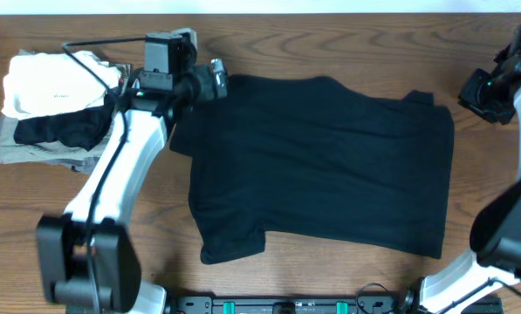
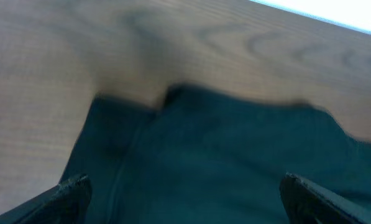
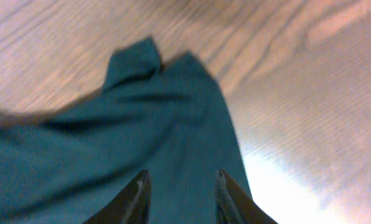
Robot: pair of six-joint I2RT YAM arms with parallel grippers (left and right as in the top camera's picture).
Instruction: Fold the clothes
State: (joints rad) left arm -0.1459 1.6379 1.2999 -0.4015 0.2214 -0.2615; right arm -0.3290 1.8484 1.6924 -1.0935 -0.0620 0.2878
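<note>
The clothes, a black T-shirt (image 1: 321, 166), lie spread flat across the middle of the wooden table (image 1: 330, 44), with one sleeve (image 1: 229, 244) sticking out at the near left. My left gripper (image 1: 218, 80) hovers at the shirt's far left corner. In the left wrist view, the left gripper (image 2: 186, 190) stands wide open above the dark cloth (image 2: 222, 155), nothing between its fingers. My right gripper (image 1: 475, 92) sits just beyond the shirt's far right corner. Seen from the right wrist, that gripper (image 3: 180, 186) is partly open and empty, with the cloth (image 3: 141, 124) below it.
A pile of folded garments rests at the far left: a white one (image 1: 42, 80) on top, a dark one (image 1: 59, 131) and grey ones (image 1: 29, 150) beneath. The left arm (image 1: 120, 174) runs alongside the shirt's left edge. The table's far edge (image 1: 330, 12) is close behind both grippers.
</note>
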